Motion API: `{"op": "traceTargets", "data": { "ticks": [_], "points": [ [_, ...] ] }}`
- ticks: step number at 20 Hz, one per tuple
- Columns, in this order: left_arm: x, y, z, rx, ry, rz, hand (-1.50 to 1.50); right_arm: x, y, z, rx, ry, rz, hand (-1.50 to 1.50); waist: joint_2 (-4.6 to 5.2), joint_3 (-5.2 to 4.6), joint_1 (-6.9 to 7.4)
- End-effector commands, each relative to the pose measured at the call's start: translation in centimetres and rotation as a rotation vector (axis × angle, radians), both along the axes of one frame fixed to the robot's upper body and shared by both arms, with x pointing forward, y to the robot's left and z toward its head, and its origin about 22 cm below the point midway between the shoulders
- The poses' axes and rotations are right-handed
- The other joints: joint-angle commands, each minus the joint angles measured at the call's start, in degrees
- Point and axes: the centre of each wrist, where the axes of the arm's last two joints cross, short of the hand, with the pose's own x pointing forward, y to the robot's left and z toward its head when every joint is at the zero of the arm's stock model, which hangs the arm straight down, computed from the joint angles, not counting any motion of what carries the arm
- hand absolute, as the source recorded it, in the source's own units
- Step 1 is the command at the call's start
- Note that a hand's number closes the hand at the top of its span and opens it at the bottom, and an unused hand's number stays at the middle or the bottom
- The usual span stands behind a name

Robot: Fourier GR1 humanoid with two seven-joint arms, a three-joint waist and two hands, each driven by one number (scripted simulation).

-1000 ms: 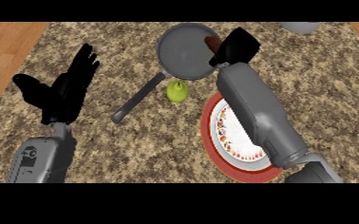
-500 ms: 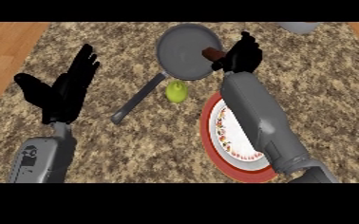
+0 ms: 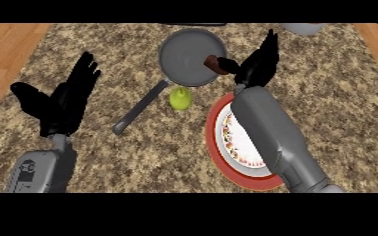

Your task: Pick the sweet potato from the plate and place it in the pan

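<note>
The brown sweet potato (image 3: 216,64) lies at the right inner edge of the grey pan (image 3: 184,47), whose handle (image 3: 140,109) runs down to the left. My right hand (image 3: 258,64) is just right of it, fingers straight and pointing up, thumb beside the potato and no longer curled round it. The red-rimmed plate (image 3: 212,142) with a patterned white centre sits below, partly hidden by my right forearm. My left hand (image 3: 63,100) rests open at the left, fingers up.
A small green fruit (image 3: 180,99) lies between the pan's handle and the plate. A grey bowl (image 3: 299,28) sits at the far right edge of the speckled counter. Wooden strips border the counter at the left and right.
My right hand carried the sweet potato left over the pan's rim, then spread its fingers; the potato now sits in the pan's right edge. The left hand has not moved.
</note>
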Motion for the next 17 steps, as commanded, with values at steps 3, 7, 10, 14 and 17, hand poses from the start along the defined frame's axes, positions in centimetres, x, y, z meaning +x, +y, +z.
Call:
{"op": "traceTargets", "data": {
  "ticks": [3,7,10,14,17],
  "points": [
    [-0.5,0.5,-0.8,-0.003,0.02,0.036,0.0,-4.7,2.7,-0.4,0.203,-0.229,0.07,-1.5,-0.85,-0.05,-2.15],
    [-1.1,1.2,-1.1,0.003,0.022,0.063,0.0,-10.5,3.9,-2.6,0.261,-0.218,0.183,-1.5,-0.77,-0.1,-3.65],
    [-1.6,0.3,-0.2,-0.003,0.003,0.074,0.0,-13.7,3.5,-4.3,0.244,-0.246,0.175,-1.5,-0.73,-0.13,-3.9],
    [-1.9,1.5,0.3,-0.007,0.018,0.071,0.0,-17.3,2.8,-4.1,0.205,-0.265,0.173,-1.5,-0.66,-0.17,-4.29],
    [-1.2,1.7,0.1,-0.001,0.001,0.052,0.0,-18.0,3.5,-5.2,0.207,-0.242,0.171,-1.5,-0.12,-0.14,-3.15]
  ]
}}
